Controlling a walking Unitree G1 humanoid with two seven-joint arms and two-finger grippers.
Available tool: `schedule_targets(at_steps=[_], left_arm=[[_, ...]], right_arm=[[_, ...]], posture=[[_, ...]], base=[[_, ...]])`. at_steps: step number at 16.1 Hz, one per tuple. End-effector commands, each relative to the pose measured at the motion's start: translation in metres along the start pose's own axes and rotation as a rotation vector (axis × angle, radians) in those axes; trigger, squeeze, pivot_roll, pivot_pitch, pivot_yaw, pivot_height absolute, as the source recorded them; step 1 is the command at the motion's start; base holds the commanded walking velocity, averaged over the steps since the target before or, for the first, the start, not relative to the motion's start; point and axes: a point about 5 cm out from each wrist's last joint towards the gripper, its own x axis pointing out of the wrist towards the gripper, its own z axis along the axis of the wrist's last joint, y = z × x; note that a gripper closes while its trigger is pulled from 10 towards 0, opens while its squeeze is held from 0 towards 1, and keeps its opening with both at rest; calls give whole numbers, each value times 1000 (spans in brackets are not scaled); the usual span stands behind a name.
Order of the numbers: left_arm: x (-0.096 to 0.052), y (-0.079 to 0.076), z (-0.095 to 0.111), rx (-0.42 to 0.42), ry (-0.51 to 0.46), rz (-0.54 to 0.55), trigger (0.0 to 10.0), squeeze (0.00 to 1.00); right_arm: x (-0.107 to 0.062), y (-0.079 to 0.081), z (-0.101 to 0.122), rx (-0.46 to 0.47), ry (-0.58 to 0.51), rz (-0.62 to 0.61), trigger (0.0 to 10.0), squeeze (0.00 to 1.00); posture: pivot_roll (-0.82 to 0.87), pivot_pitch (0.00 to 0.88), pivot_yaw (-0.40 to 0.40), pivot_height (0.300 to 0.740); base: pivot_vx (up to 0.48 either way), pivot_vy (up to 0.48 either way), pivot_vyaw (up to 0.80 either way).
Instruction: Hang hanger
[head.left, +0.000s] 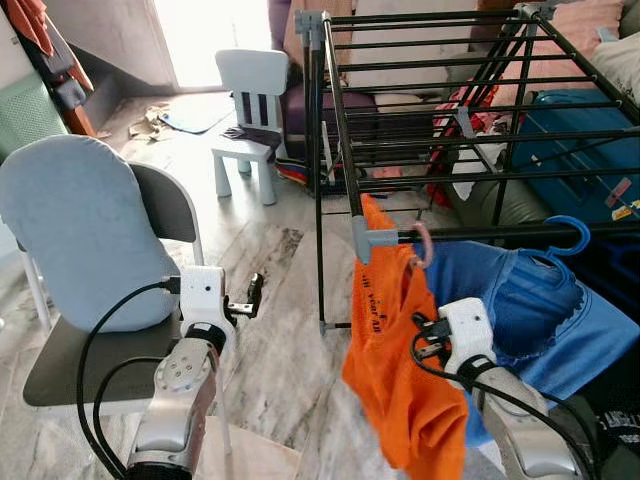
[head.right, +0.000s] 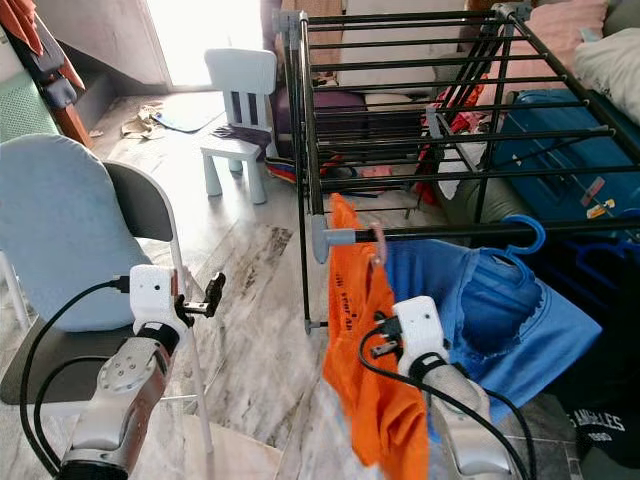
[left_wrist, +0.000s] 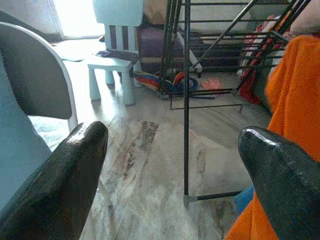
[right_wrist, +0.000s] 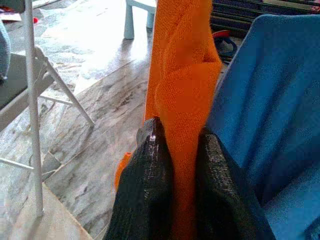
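Observation:
An orange shirt (head.left: 385, 330) hangs from a pink hanger hook (head.left: 424, 243) that sits over the front rail of the black drying rack (head.left: 500, 232), close to its grey corner joint. My right gripper (right_wrist: 175, 132) is shut on a fold of the orange fabric, just below the rail and in front of the rack. Beside it a blue garment (head.left: 530, 300) hangs on a blue hanger (head.left: 570, 236) on the same rail. My left gripper (left_wrist: 175, 145) is open and holds nothing; it is held out low to the left, next to the chair.
A grey folding chair with a light blue cushion (head.left: 80, 230) stands close at the left. A white child's chair (head.left: 250, 110) stands farther back on the marble floor. A blue suitcase (head.left: 570, 140) and bedding lie behind the rack.

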Motion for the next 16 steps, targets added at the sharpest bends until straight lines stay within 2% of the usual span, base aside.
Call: schedule_targets(at_steps=[1,3,5,6,10,13,16], left_arm=[[1,3,3,9,-12,17,10000,0],[0,3,1,4,-7,22,10000,0],[-2,-3,-1,9,2,-7,10000,0],[-4,-4,-2,12,1,-11,10000,0],[-14,-2,-3,6,8,-4,10000,0],[-14,-7,0,6,23,-44,10000,0],[-12,-9,-1,12,33,-51,10000,0]], right_arm=[[3,-1,11,-5,-35,8,10000,0],[4,-2,21,-29,-118,-36,10000,0],[2,-5,44,-60,-237,-91,10000,0],[0,-6,45,-59,-250,-104,10000,0],[-12,-3,43,-70,-261,-113,10000,0],[-23,-5,45,-45,-258,-162,10000,0],[-33,-3,36,-37,-219,-166,10000,0]], posture=[[-91,0,13,740],[-99,0,18,740],[-100,0,12,740],[-94,0,6,740],[-97,0,14,740],[-123,0,30,740],[-142,0,38,740]], base=[[0,0,0],[0,0,0],[0,0,0],[0,0,0],[-67,0,0],[-276,0,0],[-280,0,0]])
